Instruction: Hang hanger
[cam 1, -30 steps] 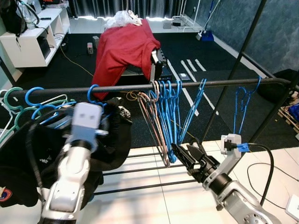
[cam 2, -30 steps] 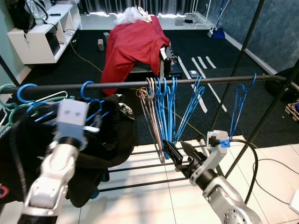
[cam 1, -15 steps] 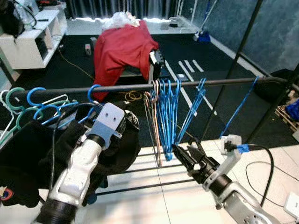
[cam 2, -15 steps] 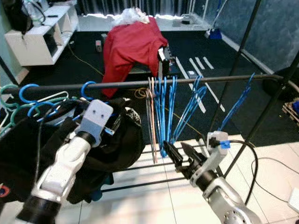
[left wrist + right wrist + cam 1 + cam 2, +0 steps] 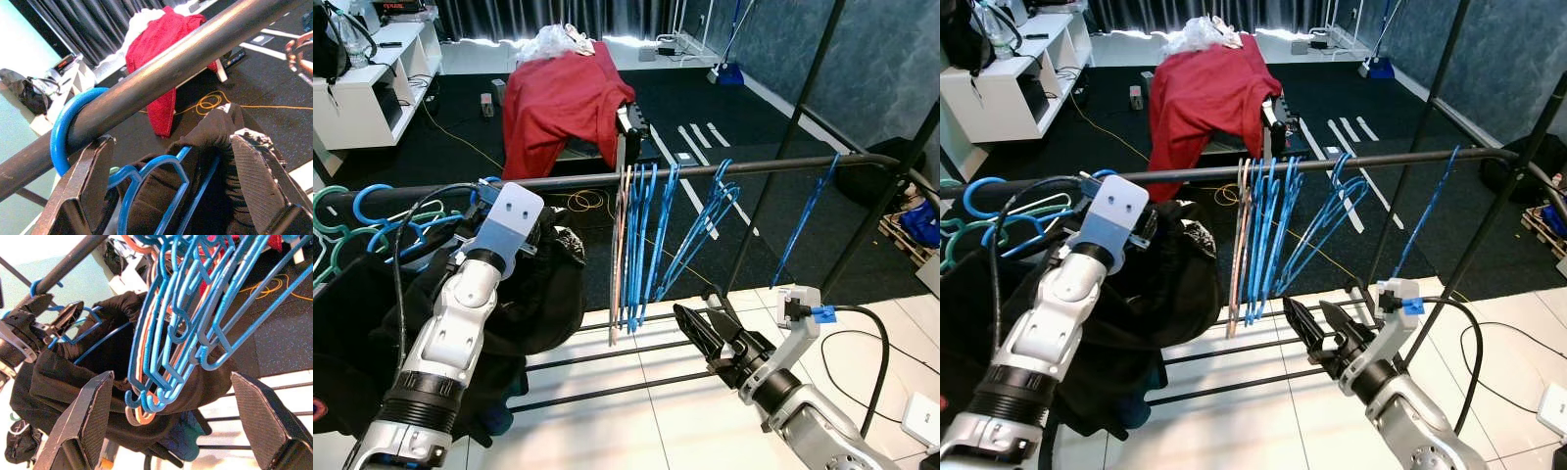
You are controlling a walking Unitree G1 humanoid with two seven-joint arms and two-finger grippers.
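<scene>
Hanger [image 5: 73, 122] hook is now sitting over the rail [image 5: 724, 168]. I'm seeing my left gripper [image 5: 171, 196] opened wide around it, gripping nothing, after moving level at the rail. Right gripper [image 5: 705, 333] is hovering open, empty, below the spare hangers [image 5: 641, 245]. Hang looks done; I'm retracting next.

The rail [image 5: 705, 171] is dark grey metal. On it hangs a bunch of bright blue hangers [image 5: 641, 245], with one pale pink hanger [image 5: 618, 264] among them, and a lone blue hanger [image 5: 803, 220] further along. Teal hangers [image 5: 333, 211] sit at the far end. The garment [image 5: 538, 294] is black with a speckled white patch. Both arms are silver; the left claw [image 5: 171, 191] and right claw [image 5: 705, 328] have black fingers. The cloth [image 5: 558, 98] draped behind is deep red. The floor [image 5: 636, 411] is white tile, beyond it a black carpet [image 5: 724, 117].
</scene>
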